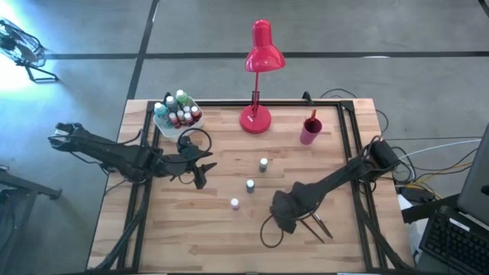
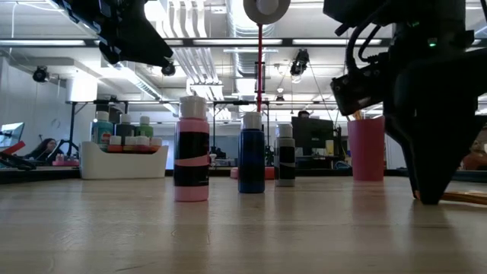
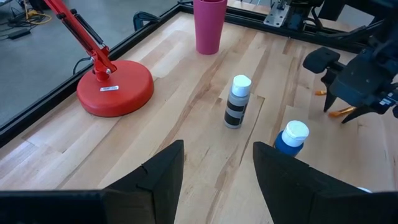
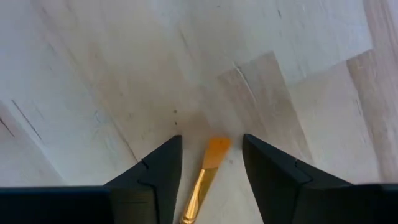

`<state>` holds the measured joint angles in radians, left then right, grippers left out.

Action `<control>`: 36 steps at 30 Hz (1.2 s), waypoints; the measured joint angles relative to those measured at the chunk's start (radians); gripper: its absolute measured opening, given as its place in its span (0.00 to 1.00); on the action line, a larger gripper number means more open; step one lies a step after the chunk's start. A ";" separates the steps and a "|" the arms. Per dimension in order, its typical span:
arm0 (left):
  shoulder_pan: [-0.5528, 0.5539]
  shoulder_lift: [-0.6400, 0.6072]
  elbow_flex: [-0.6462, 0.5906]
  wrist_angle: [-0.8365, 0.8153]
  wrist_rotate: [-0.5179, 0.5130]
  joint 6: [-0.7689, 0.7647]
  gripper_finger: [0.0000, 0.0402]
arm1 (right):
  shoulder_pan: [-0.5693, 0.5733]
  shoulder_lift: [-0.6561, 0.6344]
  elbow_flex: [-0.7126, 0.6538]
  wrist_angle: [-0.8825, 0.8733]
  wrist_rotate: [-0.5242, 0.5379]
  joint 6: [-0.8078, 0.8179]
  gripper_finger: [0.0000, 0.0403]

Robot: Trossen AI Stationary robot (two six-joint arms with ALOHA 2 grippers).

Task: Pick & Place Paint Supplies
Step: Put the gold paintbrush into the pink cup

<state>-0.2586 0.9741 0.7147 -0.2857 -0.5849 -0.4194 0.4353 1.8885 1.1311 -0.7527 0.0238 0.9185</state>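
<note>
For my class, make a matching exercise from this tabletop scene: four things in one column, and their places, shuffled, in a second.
Things:
1. white tray of bottles
2. pink cup
3. red lamp
4. paintbrush

Places:
A. between the right gripper's open jaws
B. far left corner of the table
C. far edge, middle
D. right of the lamp base

Pairs: 1-B, 2-D, 3-C, 4-A

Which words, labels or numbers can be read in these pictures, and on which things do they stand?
None can be read.
Red lamp base: a small white sticker, print too small to read.
Grey-white paint bottle: dark label, no legible text.
Pink paint bottle: dark label band, no legible text.
</note>
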 joint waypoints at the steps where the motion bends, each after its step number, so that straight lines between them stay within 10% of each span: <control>1: 0.000 0.000 0.000 0.001 0.000 0.000 0.49 | -0.001 0.000 -0.007 0.004 0.001 0.003 0.40; 13: 0.000 0.000 0.000 0.000 0.000 0.000 0.49 | -0.002 0.000 -0.010 -0.003 0.001 0.015 0.05; 36: 0.000 0.000 0.000 -0.004 0.000 0.000 0.49 | -0.025 -0.168 0.072 -0.059 0.110 -0.036 0.02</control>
<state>-0.2585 0.9741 0.7147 -0.2893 -0.5849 -0.4195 0.4107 1.7207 1.2033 -0.8116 0.1333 0.8829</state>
